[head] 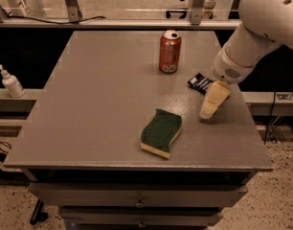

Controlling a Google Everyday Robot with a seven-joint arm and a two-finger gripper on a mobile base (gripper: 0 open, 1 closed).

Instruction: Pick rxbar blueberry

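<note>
The rxbar blueberry point(200, 83) is a small flat dark-blue wrapper with white lettering, lying on the grey table point(98, 104) at the right, partly hidden behind my arm. My gripper point(208, 110) hangs from the white arm at the right; its cream fingers point down and left, with the tips just above the table a little in front of the bar. It holds nothing that I can see.
A red soda can point(169, 51) stands upright behind and left of the bar. A green-and-yellow sponge point(161, 132) lies near the table's front edge. A white pump bottle point(11, 82) stands on a shelf at the far left. Drawers sit below the tabletop.
</note>
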